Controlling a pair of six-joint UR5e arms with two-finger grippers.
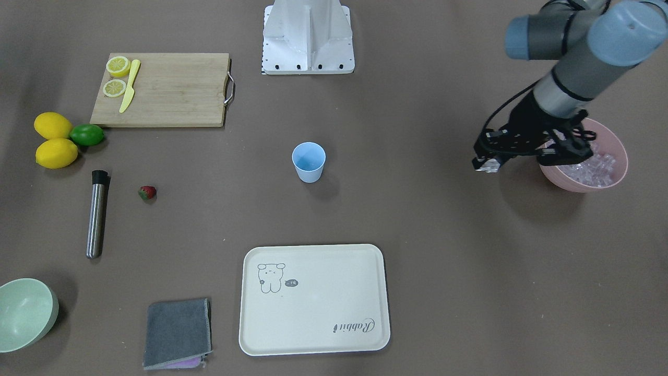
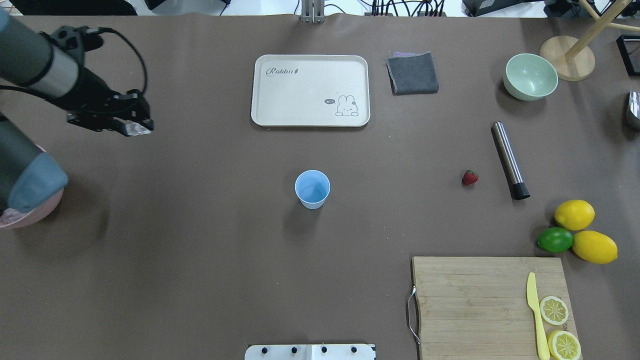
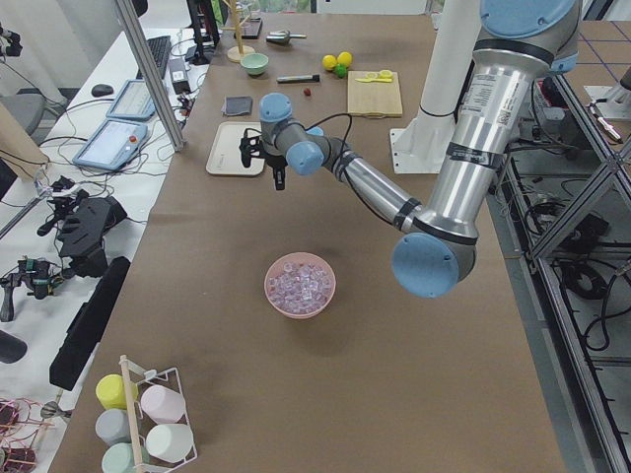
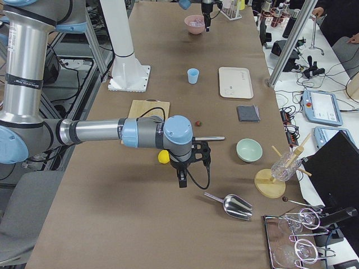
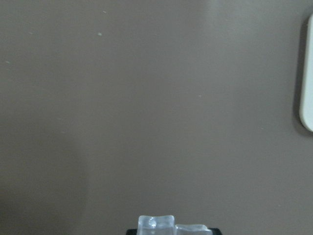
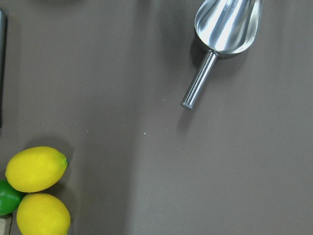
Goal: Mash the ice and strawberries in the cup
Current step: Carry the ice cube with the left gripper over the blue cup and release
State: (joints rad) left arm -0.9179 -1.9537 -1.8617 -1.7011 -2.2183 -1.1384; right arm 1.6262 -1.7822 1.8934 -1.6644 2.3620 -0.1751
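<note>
1. Ice [image 5: 156, 225] has loads of bare brown table [image 2: 200, 280] to cross. Room isn't the problem, since nothing stands between the left fingers and the middle of the table.
2. Next, the white tray [image 2: 310, 90]. Its rounded edge shows off to one side of the left fingers in the wrist view. I'd guess it's just a parking spot, but don't clip that edge on the swing.
3. The big pink bowl [image 1: 584, 188] sits back behind the left fingers, under the arm, heaped with more cubes. Looks like the supply to me.
4. That light-blue cup [image 2: 312, 201] stands upright and looks empty, well apart from the left fingers. With open table all round it, a drop from above should be easy, though the mouth is narrow.
5. Then the left gripper [image 2: 136, 129], up off the table, fingers pinching a couple of clear cubes at the tips. It's carried high, I reckon, so it clears the rim.
6. Over by a metal scoop [image 6: 225, 24] hangs the right gripper [image 4: 182, 182]. Can't tell whether its fingers are spread or closed.
7. Smallest, the strawberry [image 2: 469, 177] lies on the table beyond the cup from the left fingers, nearer the right ones, with nothing touching it.
</note>
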